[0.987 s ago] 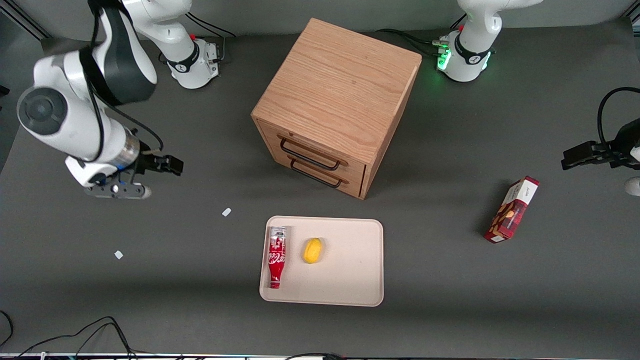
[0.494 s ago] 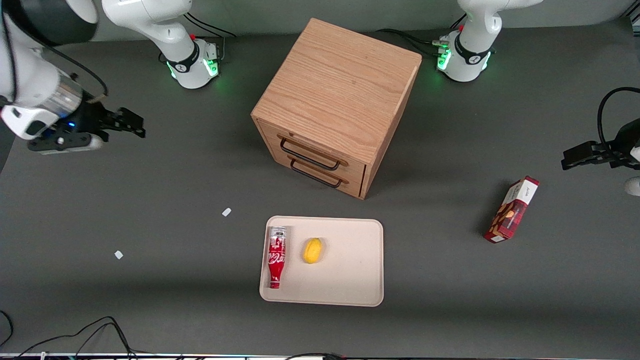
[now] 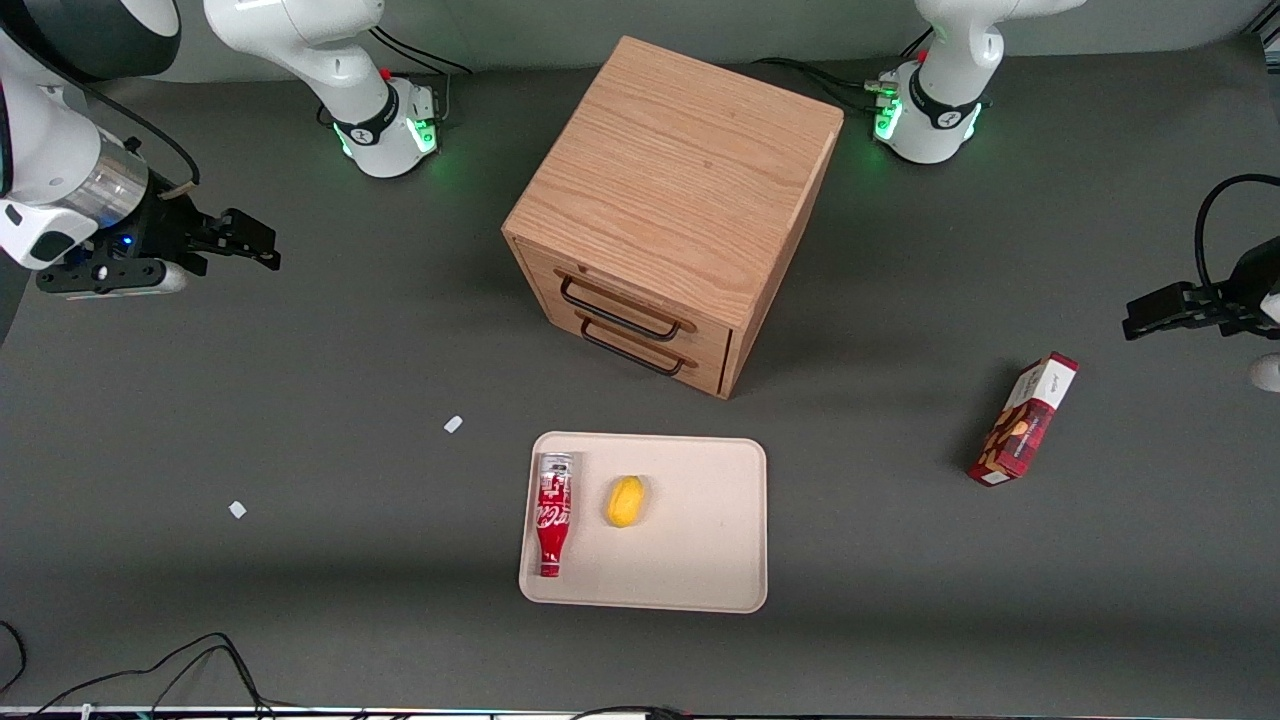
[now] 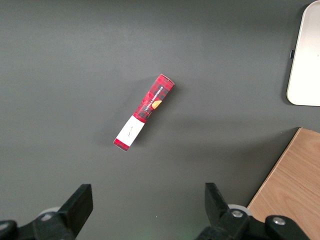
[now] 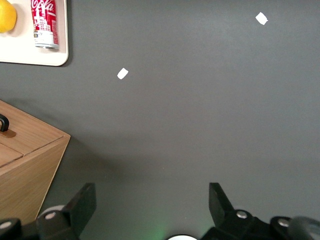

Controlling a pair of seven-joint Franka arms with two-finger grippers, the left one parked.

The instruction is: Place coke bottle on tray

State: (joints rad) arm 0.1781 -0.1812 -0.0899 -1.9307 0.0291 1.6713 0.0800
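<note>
Slightly shifted since a moment ago, the gripper [image 3: 262, 243] hovers at the working arm's end of the table.
One coke bottle [image 3: 553, 512] lies on one tray [image 3: 700, 560]; jaws spread wide, empty.

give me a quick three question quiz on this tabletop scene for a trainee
1. True or false: the coke bottle lies on its side on the tray.
2. Which thing shares the tray with the bottle? A) lemon B) snack box C) wooden cabinet
3. Fill in: the gripper is ____, holding nothing, toward the working arm's end of the table.

Key: 1 true. 2 A; the snack box lies on the table toward the parked arm's end. 3 open.
</note>
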